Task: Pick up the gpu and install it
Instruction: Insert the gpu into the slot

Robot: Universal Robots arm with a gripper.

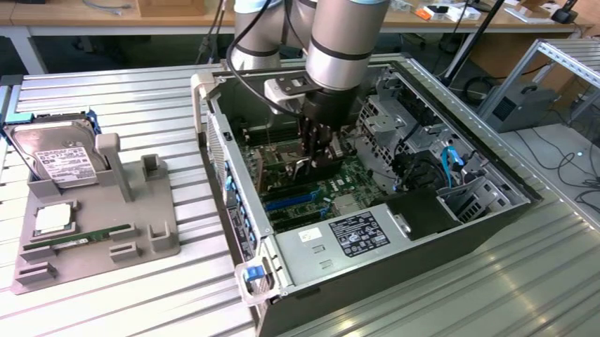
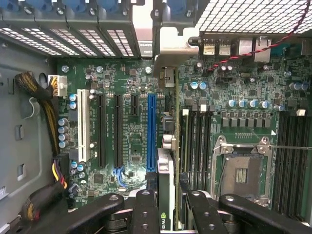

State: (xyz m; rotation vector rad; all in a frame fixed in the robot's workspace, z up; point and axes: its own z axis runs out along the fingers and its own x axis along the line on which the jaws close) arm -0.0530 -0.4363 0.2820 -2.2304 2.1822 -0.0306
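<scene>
The gpu (image 2: 166, 175) is seen edge-on in the wrist view, a thin card with a green logo, running from between my fingers to its silver end bracket (image 2: 168, 46) at the case's rear wall. My gripper (image 2: 170, 207) is shut on it, one black finger (image 2: 145, 209) on each side. The card hangs over the green motherboard (image 2: 129, 161), just beside the long blue slot (image 2: 151, 131). In the exterior view my gripper (image 1: 316, 158) reaches straight down into the open computer case (image 1: 235, 210), with the gpu (image 1: 302, 166) low over the board.
Black memory slots (image 2: 195, 141) and the open processor socket (image 2: 241, 173) lie on the card's other side. Cable bundles (image 2: 44, 107) run along the case wall. A grey holder (image 1: 94, 253) at the exterior view's left carries a hard drive (image 1: 66, 161) and a memory stick (image 1: 80, 239).
</scene>
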